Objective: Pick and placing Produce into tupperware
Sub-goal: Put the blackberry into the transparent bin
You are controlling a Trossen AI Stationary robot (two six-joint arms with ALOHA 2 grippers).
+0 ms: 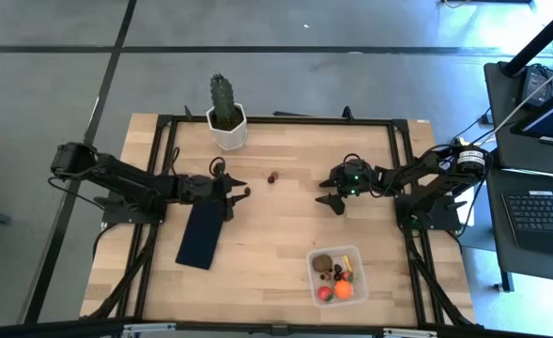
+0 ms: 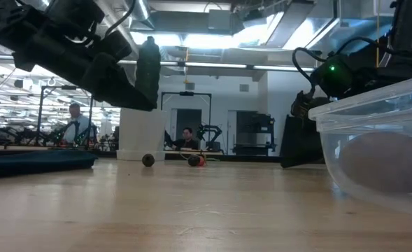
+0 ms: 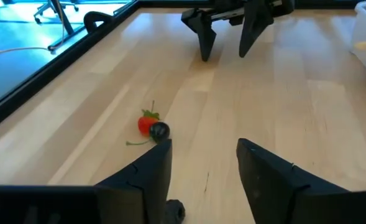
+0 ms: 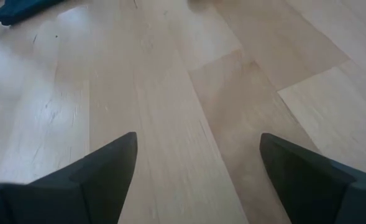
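Observation:
The clear tupperware (image 1: 337,275) sits near the table's near edge. It holds an orange ball, a red ball, a brownish round piece and small dark bits. Its wall also fills the right of the low view (image 2: 377,133). Three pieces lie loose on the wood. Two are dark berries (image 1: 248,192) (image 3: 160,130). The other is a red piece with a green stem (image 1: 272,176) (image 3: 146,124), just beyond one berry. My left gripper (image 1: 236,199) (image 3: 201,155) is part open, well above the table, with a berry below one fingertip. My right gripper (image 1: 332,194) (image 4: 198,149) is open at mid-table, over bare wood.
A flat navy rectangle (image 1: 201,235) lies under the left arm's wrist. A green cactus in a white pot (image 1: 225,115) stands at the far edge. A black frame runs around the table. Bare wood lies between the two grippers and the tupperware.

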